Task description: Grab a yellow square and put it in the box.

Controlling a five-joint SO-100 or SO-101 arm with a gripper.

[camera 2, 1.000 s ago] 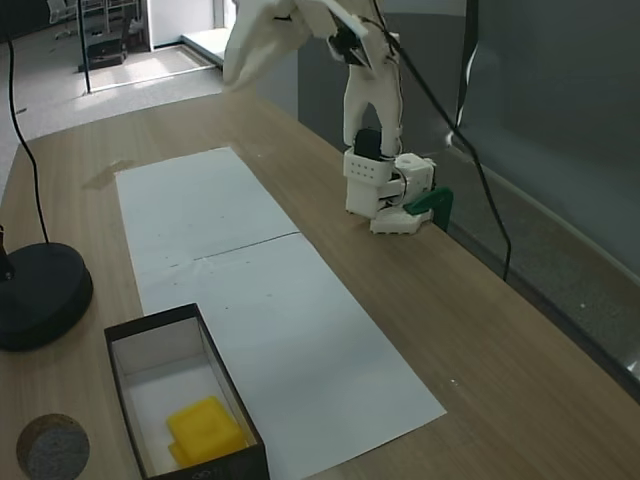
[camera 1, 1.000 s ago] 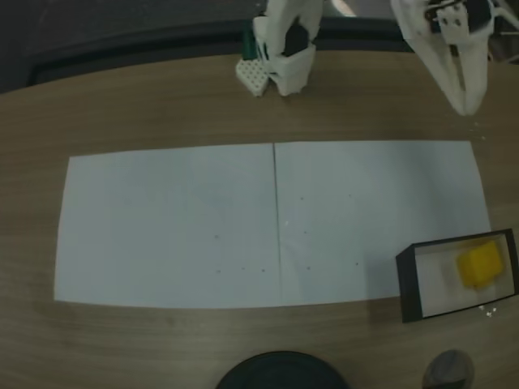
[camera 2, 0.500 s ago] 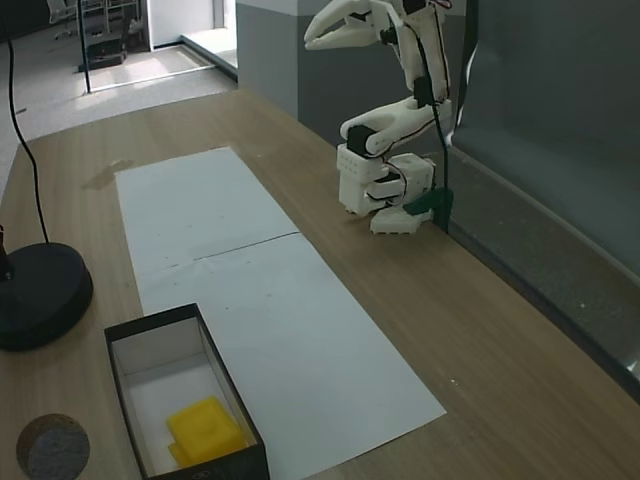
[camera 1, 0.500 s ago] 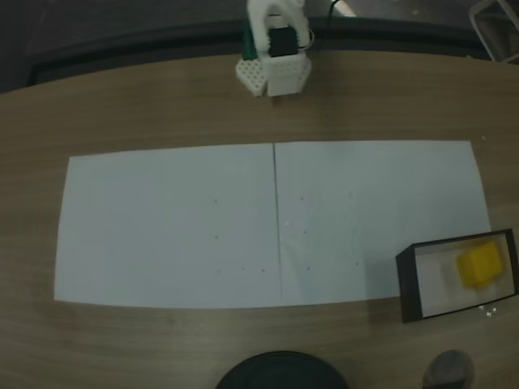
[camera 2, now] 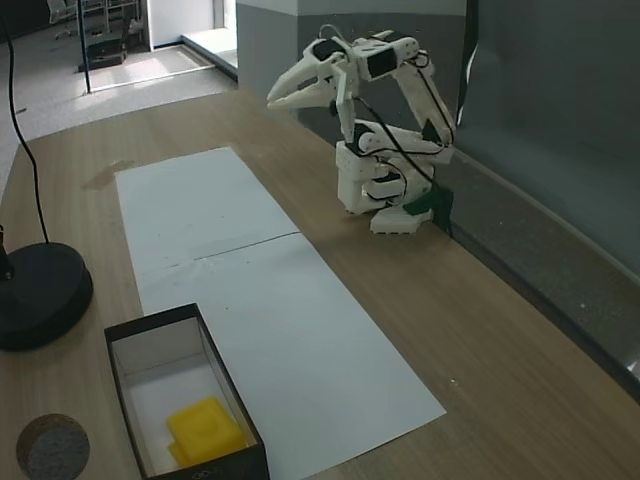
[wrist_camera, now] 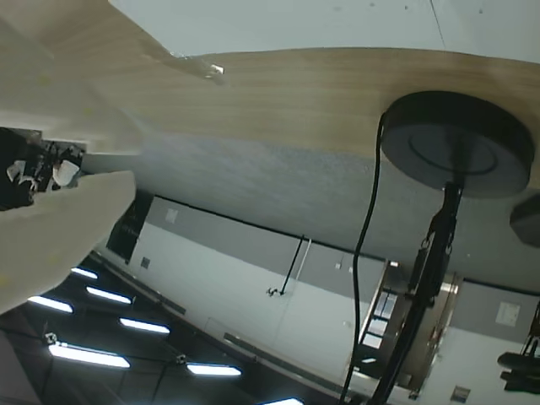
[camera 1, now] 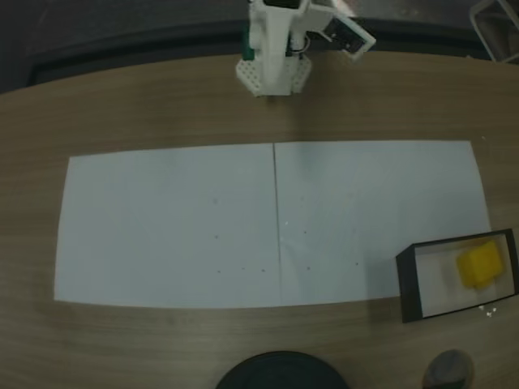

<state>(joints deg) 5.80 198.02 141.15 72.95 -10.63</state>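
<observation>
Since yellow square sits in box at lower left, we see gripper upper centre, well apart — jaws together, empty.

From above I had a fixed view looking straight down on the worktop, the arm's base at its top edge. Another fixed view stood off one end, lower and oblique, facing along the white paper toward that base. Both shared the paper and the box. My wrist view sat close, tilted upside down, facing the lamp base.
</observation>
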